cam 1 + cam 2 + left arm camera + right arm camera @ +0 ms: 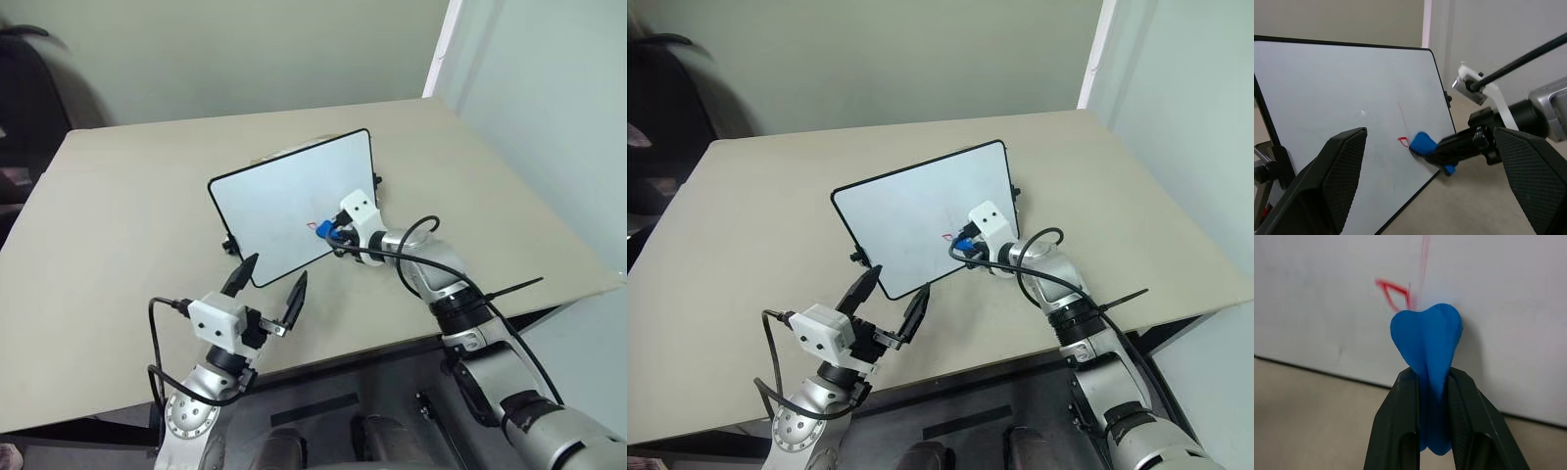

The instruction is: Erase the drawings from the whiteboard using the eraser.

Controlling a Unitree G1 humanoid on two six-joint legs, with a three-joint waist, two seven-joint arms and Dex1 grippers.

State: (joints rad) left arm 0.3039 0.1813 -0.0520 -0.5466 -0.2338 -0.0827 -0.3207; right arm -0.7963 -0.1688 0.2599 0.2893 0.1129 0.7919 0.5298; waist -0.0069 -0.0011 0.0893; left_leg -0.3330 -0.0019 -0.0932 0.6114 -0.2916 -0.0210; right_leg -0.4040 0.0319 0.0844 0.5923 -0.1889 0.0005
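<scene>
Whiteboard (284,201) stands propped at a tilt on the beige tabletop (127,225), face toward the robot, which puts the writing surface within reach of a wipe from the front. Drawings (1393,291): small red open triangle of marker low on the board face, toward its right edge, with a faint pinkish streak running up from it, looks like smeared ink. Right pincer (1431,382) is clamped tight on the eraser (1426,340), a blue soft block squeezed so hard it bulges into a heart shape past the fingertips; the grip low on the block leaves its free end out front to do the rubbing. That end sits against the board just beside the red mark, touching or very nearly touching its right corner; exact contact pressure I can't tell. Arm comes in from the board's right, so the pincer angles across the face rather than square to it. Left pincer (266,289) is spread wide, holds nothing, hovering in front of the board's lower edge, apart from it, probably parked out of the wipe path. Judgement: erasing is under way, most of the red mark is left.
</scene>
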